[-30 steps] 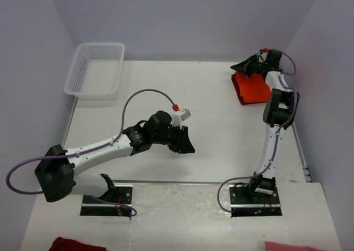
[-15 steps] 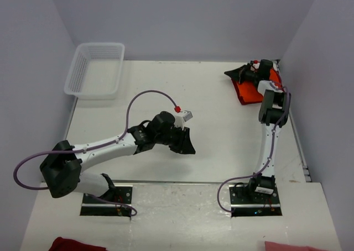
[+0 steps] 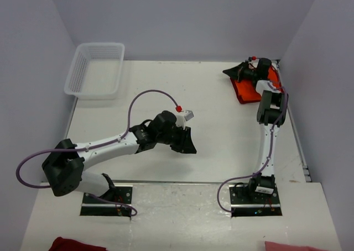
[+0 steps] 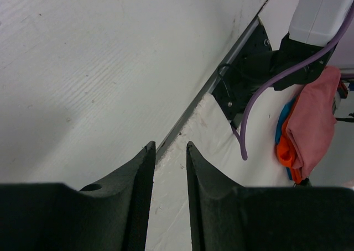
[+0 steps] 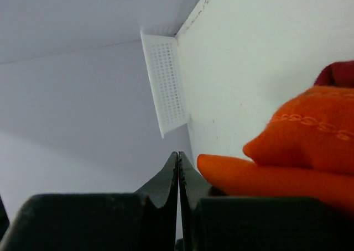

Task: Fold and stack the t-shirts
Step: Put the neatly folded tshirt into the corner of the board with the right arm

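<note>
The right gripper (image 5: 178, 156) has its two black fingers pressed flat together, with nothing caught between them. It lies low over the far right corner of the table (image 3: 221, 124), pointing left.

In the right wrist view the bright orange t-shirt (image 5: 287, 151) sits just beside one finger, a rounded fold of cloth bulging close to that finger's outer face. Whether cloth and finger touch cannot be told. A sliver of the dark red t-shirt (image 5: 338, 73) shows behind the orange one at the edge of that view. From above, the orange shirt is a small folded bundle lying partly under the right wrist, close to the table's far and right edges.

The left gripper (image 3: 187, 147) hovers over the middle of the table toward the near edge, well apart from the shirts. Its fingers (image 4: 141, 179) stand a narrow gap apart and hold nothing, with white tabletop showing between them. Beyond them, the left wrist view shows the table's near edge, the right arm's base (image 4: 249, 63), a purple cable (image 4: 260, 102) and a pink cloth (image 4: 312, 118) heaped over orange and blue fabric.

White tabletop stretches between the two grippers. A white lattice basket (image 3: 95, 69) stands at the far left corner. Pale walls close in the table on the left, back and right. A dark red cloth (image 3: 72, 244) lies on the near ledge in front of the left arm's base.
</note>
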